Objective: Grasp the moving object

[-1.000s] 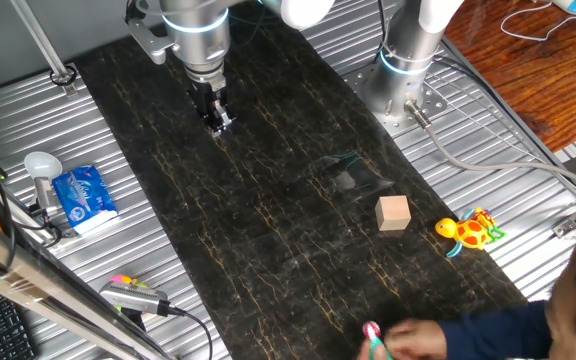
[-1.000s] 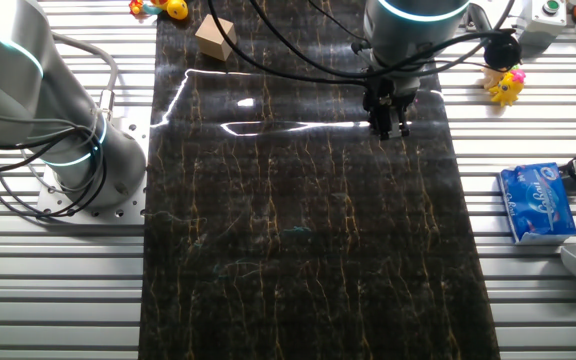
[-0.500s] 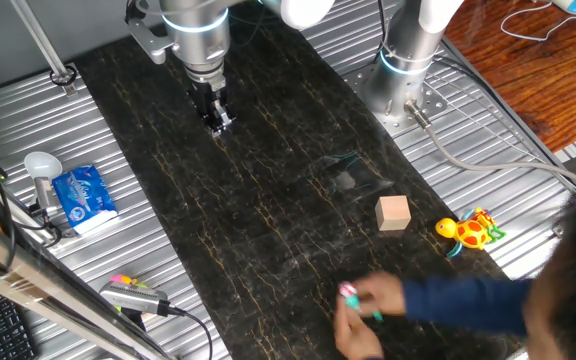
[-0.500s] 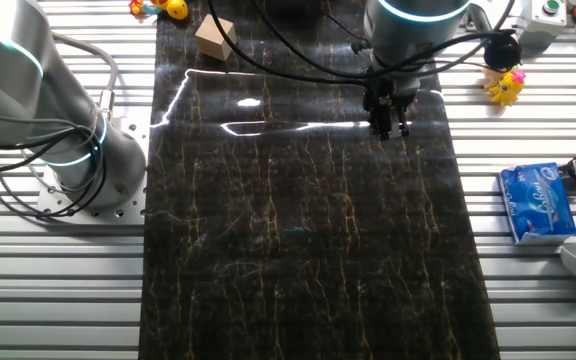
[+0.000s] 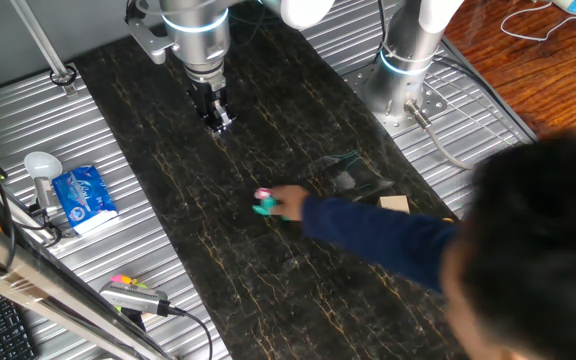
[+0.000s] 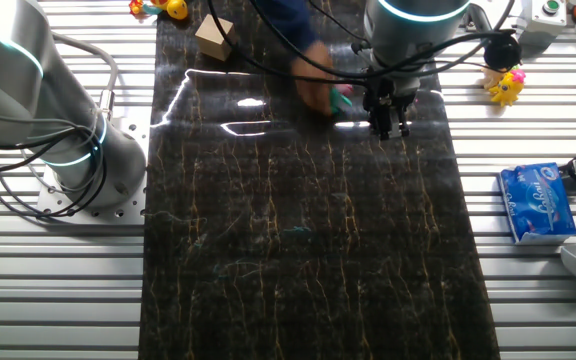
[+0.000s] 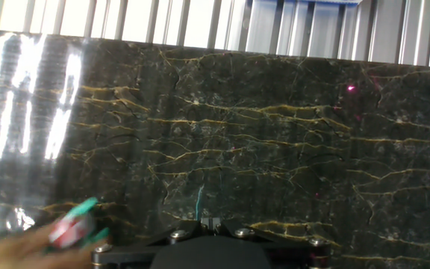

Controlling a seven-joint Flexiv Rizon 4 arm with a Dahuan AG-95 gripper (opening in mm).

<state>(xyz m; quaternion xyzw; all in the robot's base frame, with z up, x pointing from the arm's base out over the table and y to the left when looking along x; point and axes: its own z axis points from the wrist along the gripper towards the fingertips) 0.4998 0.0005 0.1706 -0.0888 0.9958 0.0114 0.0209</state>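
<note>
Pincer: the pincer is hanging from the arm over the far part of the dark marbled mat, pointing down; it is pinching nothing, and the fingers look nearly together, though I cannot tell for sure whether they are pressed together or slightly spread. In the other fixed view it is sitting just beside the toy.

Moving object: the teal-green toy figure with a pink end is being carried by a person's hand near the middle of the mat. In the other fixed view the toy is showing just left of the pincer, apart from it. In the hand view it is appearing blurred at the lower left edge, held at the fingertips.

Person: a dark blue sleeve is reaching across the worktop, and a dark blurred head is filling the lower right.

Tan cube: the cube is lying mostly hidden behind the sleeve; in the other fixed view it is sitting on the mat's far left corner.

Blue packet: the packet is lying on the ribbed metal, well apart from the mat's toy.
</note>
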